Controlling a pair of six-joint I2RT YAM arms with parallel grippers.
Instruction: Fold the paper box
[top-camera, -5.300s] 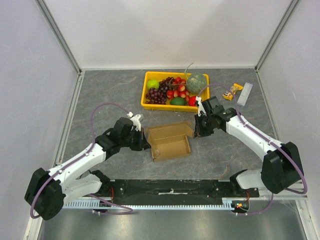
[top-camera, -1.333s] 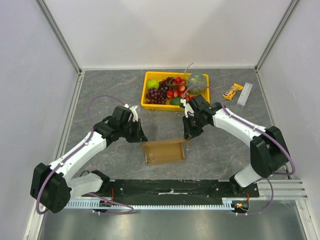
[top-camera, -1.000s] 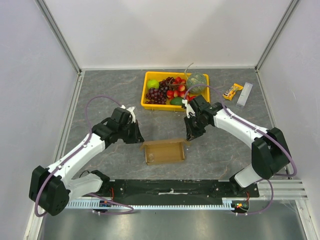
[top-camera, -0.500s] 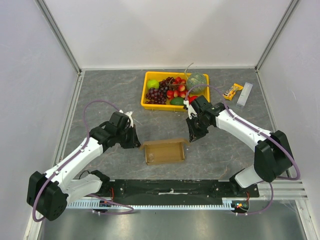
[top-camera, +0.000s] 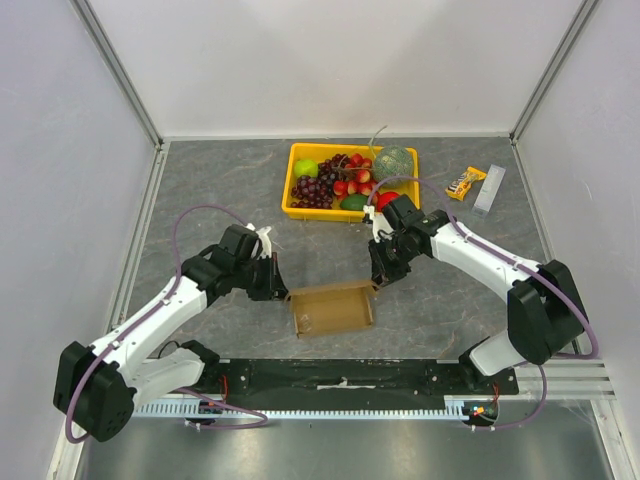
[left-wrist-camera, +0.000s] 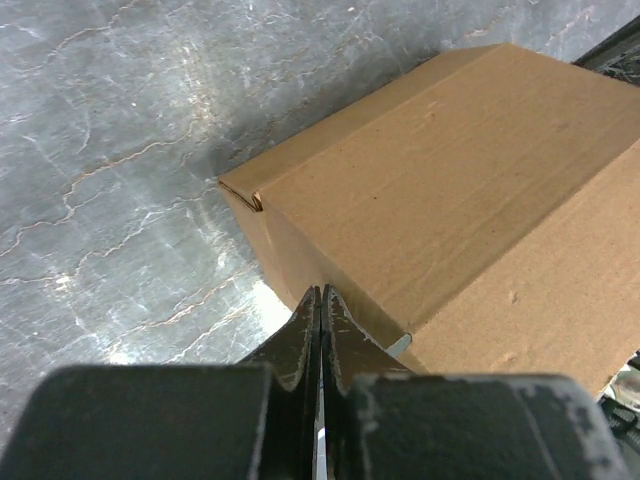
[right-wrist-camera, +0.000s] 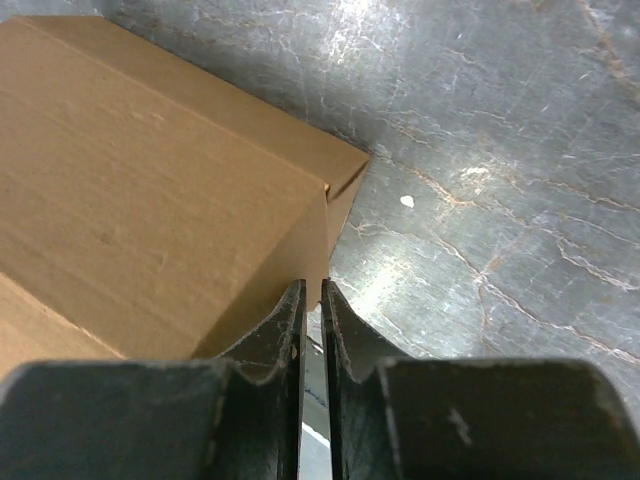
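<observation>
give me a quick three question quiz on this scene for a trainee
1. True or false: the paper box lies inside the yellow tray.
2. In the top view, the left gripper stands at the box's: A left end, B right end, C far side?
3. Fill in: the left gripper's fingers are ___.
Key: 1 false; 2 A; 3 shut.

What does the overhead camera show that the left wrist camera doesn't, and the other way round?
Only the overhead: the yellow tray of fruit and the snack packet. Only the left wrist: the left gripper up close, its fingers shut together at the end of the box, where one corner shows a small tucked fold. Both: the paper box lying on the grey table.
</observation>
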